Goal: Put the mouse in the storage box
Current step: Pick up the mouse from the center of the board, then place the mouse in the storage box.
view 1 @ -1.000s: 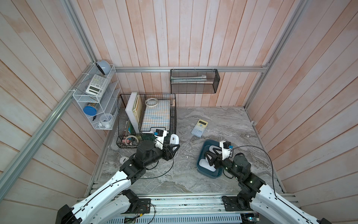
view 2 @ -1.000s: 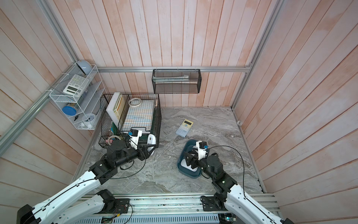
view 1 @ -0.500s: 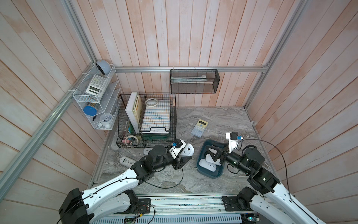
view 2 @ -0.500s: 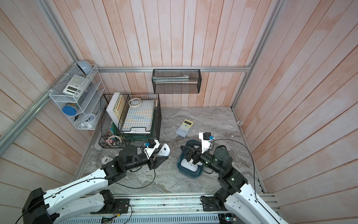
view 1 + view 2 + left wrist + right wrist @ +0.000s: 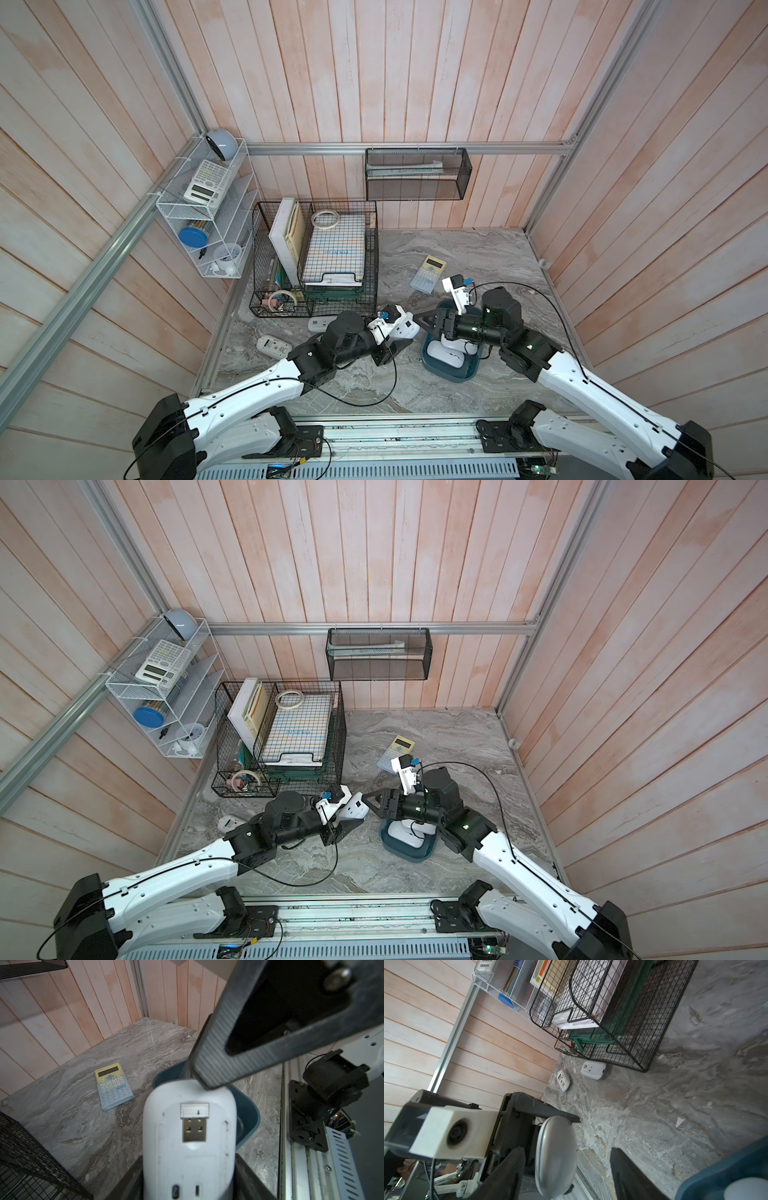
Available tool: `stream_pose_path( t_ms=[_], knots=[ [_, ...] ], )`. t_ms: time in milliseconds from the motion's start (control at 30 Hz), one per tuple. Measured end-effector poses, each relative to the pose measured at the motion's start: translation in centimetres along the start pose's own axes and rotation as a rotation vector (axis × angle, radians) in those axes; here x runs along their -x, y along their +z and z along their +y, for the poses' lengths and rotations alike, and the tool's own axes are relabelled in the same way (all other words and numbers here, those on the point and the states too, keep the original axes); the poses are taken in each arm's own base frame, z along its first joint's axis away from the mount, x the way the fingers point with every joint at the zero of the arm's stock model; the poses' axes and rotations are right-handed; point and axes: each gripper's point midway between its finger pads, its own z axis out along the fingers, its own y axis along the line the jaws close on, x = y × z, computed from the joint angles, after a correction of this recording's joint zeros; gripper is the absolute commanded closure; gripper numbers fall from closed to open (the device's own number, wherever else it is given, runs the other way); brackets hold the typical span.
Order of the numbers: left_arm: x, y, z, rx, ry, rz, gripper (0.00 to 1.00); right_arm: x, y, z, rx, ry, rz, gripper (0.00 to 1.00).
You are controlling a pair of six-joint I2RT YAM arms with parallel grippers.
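Note:
A white mouse (image 5: 402,326) hangs in the air just left of the storage box (image 5: 457,374), underside up, with my left gripper (image 5: 399,336) shut on its rear half. My right gripper (image 5: 424,324) points left at it, open. In the right wrist view the mouse (image 5: 556,1157) lies between the spread fingers (image 5: 629,1176) with a gap on one side. The left wrist view shows the mouse (image 5: 189,1136), one right finger (image 5: 228,1053) over its front end, and the teal storage box (image 5: 249,1118) behind. Two white mice (image 5: 444,355) lie in the box.
Two more white mice (image 5: 322,322) (image 5: 272,345) lie on the marble floor by the black wire basket (image 5: 374,257). A yellow-blue calculator (image 5: 428,274) lies behind the box. A white wire shelf (image 5: 166,203) and a black mesh tray (image 5: 415,191) hang on the walls.
My left arm has carried the mouse from beside the basket rightward toward the box. My right gripper has risen out of the box and swung left around the mouse's front end.

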Motion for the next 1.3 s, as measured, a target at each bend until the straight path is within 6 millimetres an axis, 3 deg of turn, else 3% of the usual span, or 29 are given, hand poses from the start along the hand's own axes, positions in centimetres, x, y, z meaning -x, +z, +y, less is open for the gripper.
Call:
stream_pose_path(
  t_ms=[133,333,433,500,667,800,900,1100,1300],
  knots=[
    [0.0,0.0,0.0,0.0,0.001,0.0,0.46,-1.1,1.5,0.8,0.018,-0.004,0.058,0.39],
    [0.0,0.0,0.0,0.0,0.006,0.001,0.46,-3.0,3.2,0.5,0.006,-0.01,0.127,0.49],
    [-0.1,0.0,0.0,0.0,0.006,0.002,0.46,-3.3,3.7,0.0,-0.011,-0.012,0.137,0.55],
    [-0.1,0.0,0.0,0.001,0.005,0.004,0.46,-3.2,3.9,-0.2,-0.019,-0.014,0.14,0.65],
    [-0.6,0.2,0.2,0.013,-0.008,0.023,0.3,-3.3,4.3,-0.5,-0.032,-0.025,0.143,0.79],
    [-0.6,0.2,0.5,0.029,-0.02,0.024,0.0,-3.2,4.4,-1.0,-0.051,-0.025,0.137,0.8],
    [-0.5,0.0,0.9,0.055,-0.061,0.016,0.0,-3.0,4.4,-1.5,-0.077,-0.043,0.125,0.79],
    [-2.1,-1.5,2.8,0.191,-0.195,0.045,0.0,-0.8,2.5,-6.0,-0.335,-0.119,0.072,0.79],
    [-4.8,-4.8,5.2,0.386,-0.362,0.093,0.0,0.3,-2.3,-11.7,-0.71,-0.249,0.041,0.79]
  ],
)
